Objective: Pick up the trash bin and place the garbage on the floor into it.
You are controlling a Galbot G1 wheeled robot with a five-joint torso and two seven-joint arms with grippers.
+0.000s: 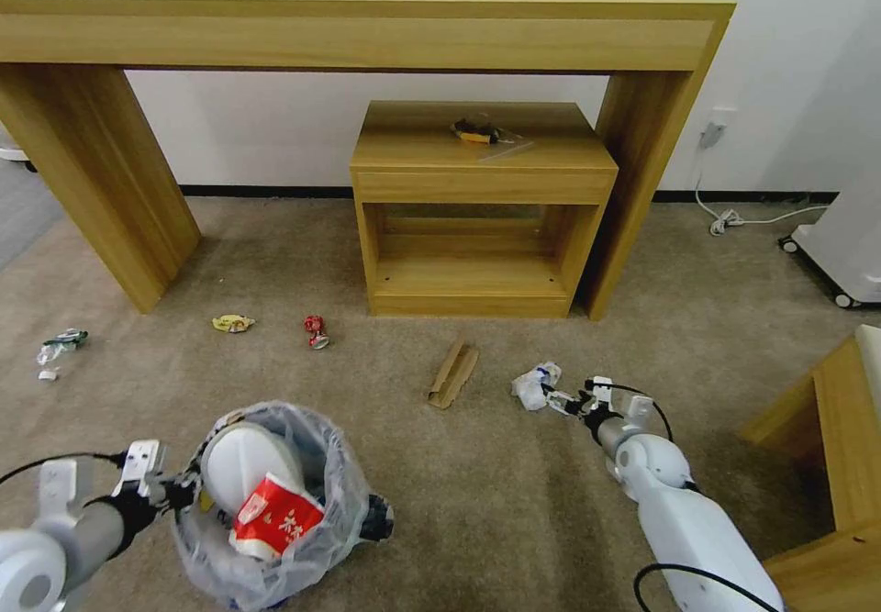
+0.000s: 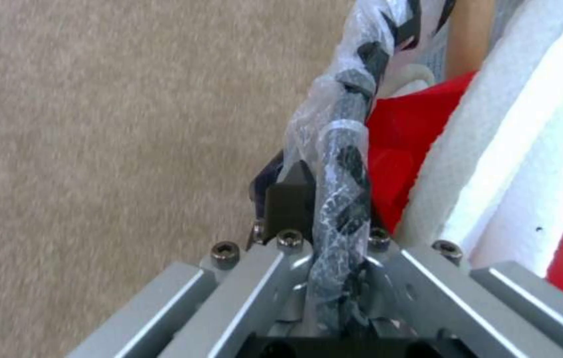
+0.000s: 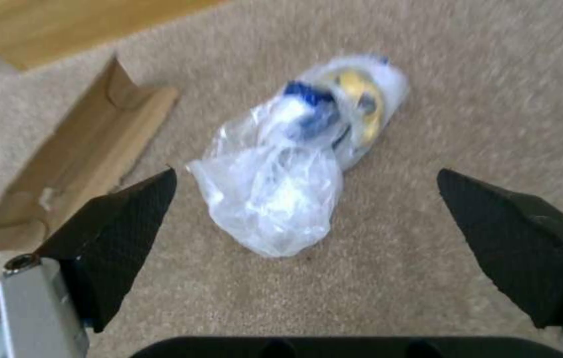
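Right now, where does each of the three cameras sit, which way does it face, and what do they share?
Head view: high on the robot, facing forward and down at the floor; both arms show.
Left wrist view: behind the left gripper, along fingers shut on the trash bin rim.
Right wrist view: behind the right gripper, down between open fingers at a blue-white packet.
Shared: head and right wrist views both show the packet and a cardboard strip.

White wall [image 1: 275, 135] with black skirting [image 1: 257, 192]. Beige carpet [image 1: 514, 502] underfoot. Long wooden console [image 1: 367, 34] stands against the wall; a small open cabinet [image 1: 482, 213] sits beneath it. Wall socket [image 1: 719, 124] at right.
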